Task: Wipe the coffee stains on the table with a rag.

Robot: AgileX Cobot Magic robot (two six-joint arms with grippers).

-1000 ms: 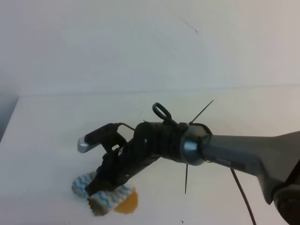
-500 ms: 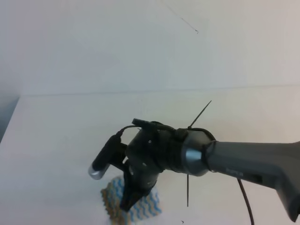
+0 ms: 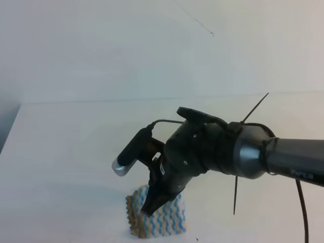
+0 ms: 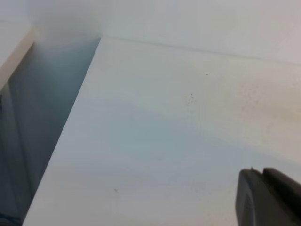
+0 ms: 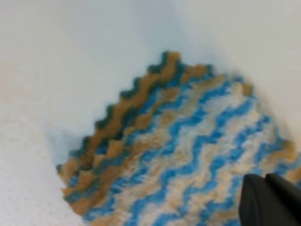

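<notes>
The rag [image 3: 161, 218], knitted with blue, white and tan zigzags, lies flat on the white table [image 3: 61, 152] at the lower middle. My right gripper [image 3: 150, 208] reaches across from the right and points down, its tips shut on the rag's near-left part and pressing it onto the table. In the right wrist view the rag [image 5: 178, 155] fills much of the frame, with the gripper [image 5: 265, 176] at the bottom right. The coffee stains are hidden, no brown blotch shows. My left gripper [image 4: 263, 172] shows only as two dark fingertips held together over bare table, away from the rag.
The table's left edge [image 4: 70, 122] drops off to a darker gap. A pale wall [image 3: 152, 45] rises behind the table's far edge. Thin black cable-tie ends [image 3: 254, 107] stick out from my right arm.
My right gripper has dragged the rag to the right, over the place where the orange-brown stain showed a second ago. The stain is now covered.
</notes>
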